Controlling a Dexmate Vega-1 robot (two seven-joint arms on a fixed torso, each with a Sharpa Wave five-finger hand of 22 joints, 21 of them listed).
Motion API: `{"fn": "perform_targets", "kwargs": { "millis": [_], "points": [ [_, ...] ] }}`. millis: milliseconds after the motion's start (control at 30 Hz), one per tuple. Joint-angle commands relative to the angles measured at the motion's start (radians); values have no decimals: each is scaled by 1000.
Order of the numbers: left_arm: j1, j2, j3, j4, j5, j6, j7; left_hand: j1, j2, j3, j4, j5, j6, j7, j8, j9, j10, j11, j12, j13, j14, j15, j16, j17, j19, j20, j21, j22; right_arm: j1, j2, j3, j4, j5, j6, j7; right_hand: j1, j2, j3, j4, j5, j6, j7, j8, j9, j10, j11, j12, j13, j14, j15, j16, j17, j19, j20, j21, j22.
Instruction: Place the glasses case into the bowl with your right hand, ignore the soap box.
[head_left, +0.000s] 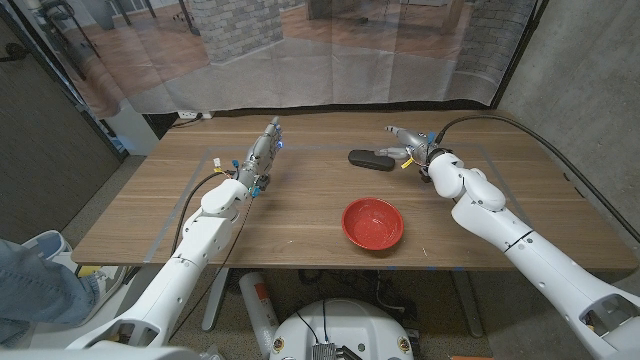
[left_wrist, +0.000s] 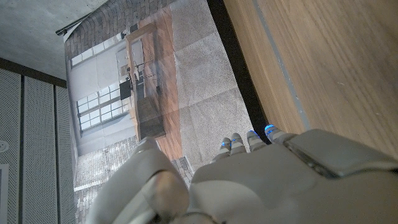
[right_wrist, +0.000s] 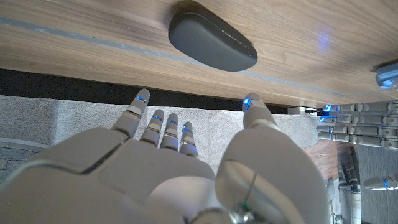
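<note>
Both arms are built of glossy white rounded shells joined by darker grey joints, the left arm (head_left: 205, 235) entering from seven o'clock and the right arm (head_left: 500, 225) from five o'clock. A thick black cable (head_left: 500, 122) arcs off the right wrist, thinner black leads run along the left forearm, and small yellow and blue tags sit at both wrists. The left hand (head_left: 262, 152) and right hand (head_left: 408, 145) are pale grey metal and plastic, with smooth panelled backs and blue lights glowing at the fingertips (right_wrist: 142, 98)
</note>
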Motion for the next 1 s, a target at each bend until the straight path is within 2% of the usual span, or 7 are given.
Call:
{"fn": "perform_targets", "kwargs": {
  "millis": [33,267,1000],
  "points": [
    [-2,-1,1,5,0,11,2,9,3,-4,3,7,4,1,3,2,2,-4,5,4,2,-3,3,3,-12,4,6,2,39,6,-44,13,-57,-55,60,20,-8,-2,1,12,21,11,12,3,16,-3,13,2,0,-26,4,1,1,9,-5,-1],
    [-9,-3,3,17,0,12,-1,10,5,-5,3,7,4,0,3,2,2,-3,5,4,2,-3,3,3,-11,6,7,2,61,16,-73,27,-89,-75,84,28,-16,-3,1,17,29,18,14,3,38,3,21,1,1,-28,3,1,2,7,-8,0],
    [-12,-6,0,21,2,6,3,15,12,-7,2,7,4,2,1,2,4,-5,5,4,3,-4,3,3,-11,-1,7,2,119,58,-147,82,-186,-152,139,24,-40,-18,10,27,29,25,12,2,33,6,18,1,14,-15,7,3,1,23,-13,0]
  ]
}}
